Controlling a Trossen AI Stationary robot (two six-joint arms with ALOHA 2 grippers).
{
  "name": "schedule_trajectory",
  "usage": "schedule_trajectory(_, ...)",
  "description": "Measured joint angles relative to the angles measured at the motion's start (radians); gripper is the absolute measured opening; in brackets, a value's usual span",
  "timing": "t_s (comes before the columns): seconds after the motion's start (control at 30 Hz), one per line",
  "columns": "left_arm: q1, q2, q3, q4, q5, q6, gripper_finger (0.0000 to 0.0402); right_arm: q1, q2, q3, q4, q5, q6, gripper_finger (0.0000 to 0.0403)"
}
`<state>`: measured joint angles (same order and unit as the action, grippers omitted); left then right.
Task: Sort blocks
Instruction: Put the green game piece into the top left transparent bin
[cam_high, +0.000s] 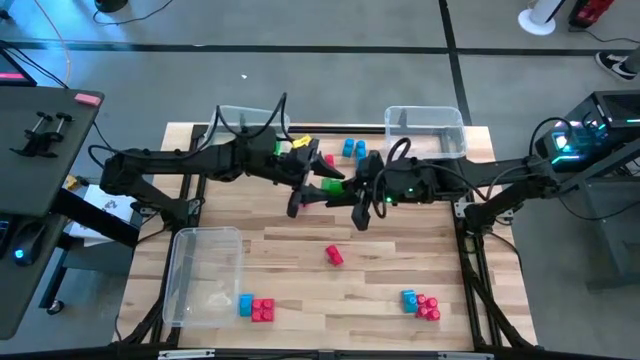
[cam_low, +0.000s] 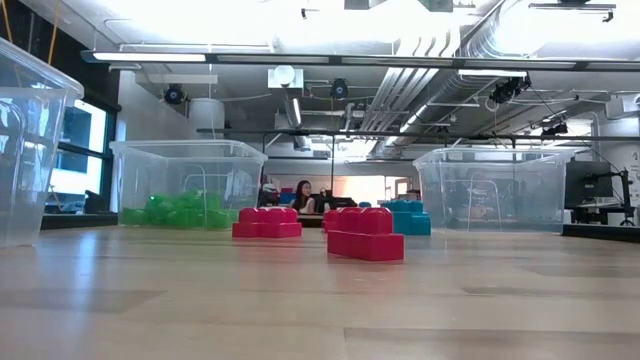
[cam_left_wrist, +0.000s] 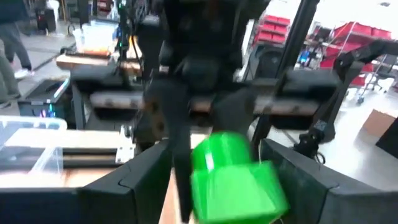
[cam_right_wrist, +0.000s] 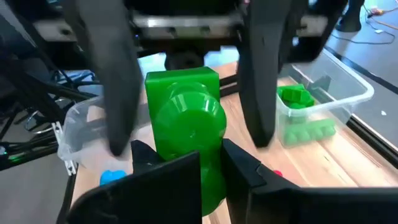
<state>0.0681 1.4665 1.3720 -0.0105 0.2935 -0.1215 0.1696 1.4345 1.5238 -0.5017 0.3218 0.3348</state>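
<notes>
Above the middle of the pale wooden bench (cam_high: 400, 290), the two dark arms meet over a bright green studded plastic brick (cam_high: 332, 173). The right pincer (cam_right_wrist: 208, 163) is clamped on this brick, its fingers pressed against the sides. The left pincer (cam_left_wrist: 211, 186) stands wide around the same brick, fingers (cam_left_wrist: 143, 180) just beside it; contact cannot be told. More green bricks lie in the clear plastic bin (cam_low: 186, 160) at the far left. No lettering can be read anywhere.
</notes>
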Motion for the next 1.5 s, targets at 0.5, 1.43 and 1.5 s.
schedule_trajectory(0.5, 0.011, -0.014, 0.001, -0.058, 0.006, -0.005, 0.0117, 0.0, -0.004, 0.0, 0.004, 0.001, -0.002, 0.0002)
schedule_trajectory(1.43, 0.48, -0.152, -0.033, -0.955, -0.783, 0.047, 0.011, -0.006, -0.002, 0.255, -0.545, 0.139, 0.073, 0.0238)
schedule_trajectory(1.5, 0.546, -0.151, -0.077, -0.946, -0.732, 0.016, 0.0112, -0.006, -0.001, 0.255, -0.561, 0.14, 0.076, 0.0238)
